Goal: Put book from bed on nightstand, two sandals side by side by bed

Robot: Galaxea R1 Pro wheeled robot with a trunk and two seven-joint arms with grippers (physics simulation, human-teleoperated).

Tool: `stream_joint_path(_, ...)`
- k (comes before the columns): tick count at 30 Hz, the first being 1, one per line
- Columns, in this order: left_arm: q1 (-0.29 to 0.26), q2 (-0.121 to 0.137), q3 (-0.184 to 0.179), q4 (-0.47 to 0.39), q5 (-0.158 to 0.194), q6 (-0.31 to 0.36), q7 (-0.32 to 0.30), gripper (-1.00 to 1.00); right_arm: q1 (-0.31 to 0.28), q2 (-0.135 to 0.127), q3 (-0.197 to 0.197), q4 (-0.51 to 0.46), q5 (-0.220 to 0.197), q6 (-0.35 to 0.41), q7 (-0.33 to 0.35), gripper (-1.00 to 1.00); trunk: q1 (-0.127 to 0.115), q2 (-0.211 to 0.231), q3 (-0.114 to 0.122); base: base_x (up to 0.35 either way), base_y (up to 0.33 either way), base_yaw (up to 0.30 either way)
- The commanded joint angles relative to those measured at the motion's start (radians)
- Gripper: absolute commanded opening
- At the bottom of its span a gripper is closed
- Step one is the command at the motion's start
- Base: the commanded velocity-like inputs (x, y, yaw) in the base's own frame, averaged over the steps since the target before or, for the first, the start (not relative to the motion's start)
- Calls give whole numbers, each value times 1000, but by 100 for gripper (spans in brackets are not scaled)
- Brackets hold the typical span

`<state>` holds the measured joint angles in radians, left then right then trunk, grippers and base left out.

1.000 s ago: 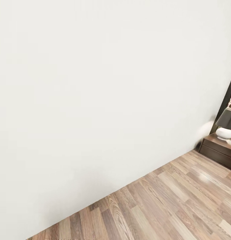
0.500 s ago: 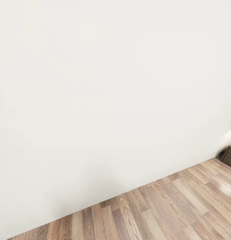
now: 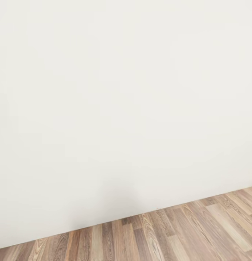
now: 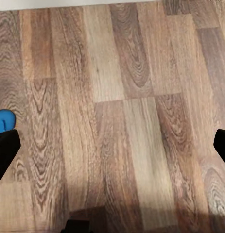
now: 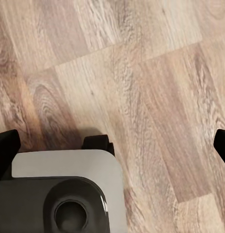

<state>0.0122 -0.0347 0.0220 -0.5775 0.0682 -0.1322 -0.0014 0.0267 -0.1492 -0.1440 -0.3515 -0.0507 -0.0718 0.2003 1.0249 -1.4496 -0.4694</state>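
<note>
A plain white wall [image 3: 118, 101] fills most of the head view, evenly lit. Along the bottom of the frame runs a strip of brown wood-plank floor [image 3: 184, 232], widening toward the lower right, with pale and dark boards mixed.

My head camera sees a plain off-white wall [image 3: 115, 101] above a brown wood-grain floor [image 3: 184, 235]. At the left edge of my left wrist picture lies a bright blue sandal [image 4: 2, 120]. My base [image 5: 63, 194] is grey and black.
</note>
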Motion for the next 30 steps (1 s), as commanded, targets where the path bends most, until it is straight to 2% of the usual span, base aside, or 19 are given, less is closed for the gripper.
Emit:
stream_joint_path(1, 0, -1, 1, -1, 7, -1, 0, 100, 1, 0, -6, -1, -5, 0, 8, 100, 0, 0, -1, 0, 0, 292)
stream_joint_path(30, 0, -1, 1, -1, 7, -1, 0, 100, 1, 0, -6, -1, -5, 0, 8, 100, 0, 0, -1, 0, 0, 293)
